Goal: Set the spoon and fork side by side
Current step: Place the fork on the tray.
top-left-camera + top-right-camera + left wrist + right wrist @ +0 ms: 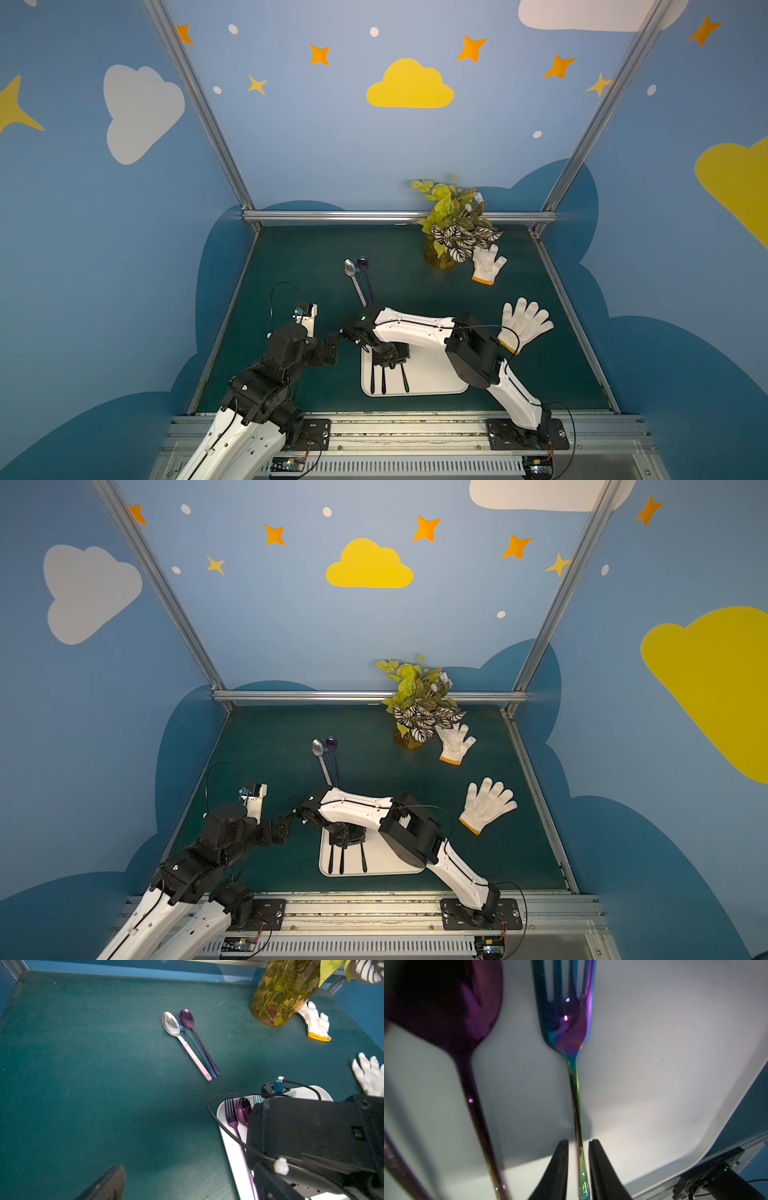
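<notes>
Iridescent fork [576, 1028], slim and mirror-glossy with a rainbow sheen, lies flat on the smooth white tray [675, 1064], apart from and roughly parallel to the glossy purple spoon [452, 1012]; the right gripper [578, 1142] straddles the fork's thin handle near its end, its black tapered fingers slightly parted with a sliver of gap each side, gripping nothing; the left gripper [334, 347] hovers spread wide and empty above the scuffed dark green mat [83, 1064]
</notes>
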Action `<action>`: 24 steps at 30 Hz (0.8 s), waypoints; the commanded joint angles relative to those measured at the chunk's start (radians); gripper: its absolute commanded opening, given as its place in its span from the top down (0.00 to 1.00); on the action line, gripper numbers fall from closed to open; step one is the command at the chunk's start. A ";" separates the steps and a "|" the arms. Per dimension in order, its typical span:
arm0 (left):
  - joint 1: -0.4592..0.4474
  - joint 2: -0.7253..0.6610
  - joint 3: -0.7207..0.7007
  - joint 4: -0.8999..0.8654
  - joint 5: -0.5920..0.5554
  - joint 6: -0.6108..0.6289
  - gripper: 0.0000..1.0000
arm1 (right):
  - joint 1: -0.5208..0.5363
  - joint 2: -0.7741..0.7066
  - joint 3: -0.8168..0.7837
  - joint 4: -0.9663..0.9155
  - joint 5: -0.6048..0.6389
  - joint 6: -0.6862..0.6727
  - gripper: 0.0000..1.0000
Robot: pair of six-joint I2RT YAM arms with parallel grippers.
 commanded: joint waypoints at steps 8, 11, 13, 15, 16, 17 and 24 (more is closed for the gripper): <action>-0.002 -0.023 0.016 0.002 -0.018 0.006 0.00 | -0.028 -0.116 0.035 -0.002 -0.013 -0.079 0.74; -0.003 -0.021 0.016 0.005 -0.019 0.006 0.00 | -0.055 -0.162 0.005 0.035 -0.019 -0.149 0.74; -0.003 -0.020 0.015 0.006 -0.019 0.006 0.00 | -0.077 -0.186 -0.026 0.073 -0.045 -0.222 0.75; -0.003 -0.019 0.015 0.007 -0.016 0.006 0.00 | -0.108 -0.215 -0.073 0.146 -0.122 -0.302 0.75; -0.003 -0.019 0.015 0.007 -0.013 0.006 0.00 | -0.120 -0.231 -0.102 0.174 -0.162 -0.336 0.75; -0.002 -0.018 0.015 0.008 -0.012 0.005 0.00 | -0.132 -0.244 -0.127 0.205 -0.189 -0.368 0.75; -0.003 -0.004 0.014 0.014 -0.002 0.007 0.00 | -0.165 -0.273 -0.221 0.286 -0.278 -0.479 0.60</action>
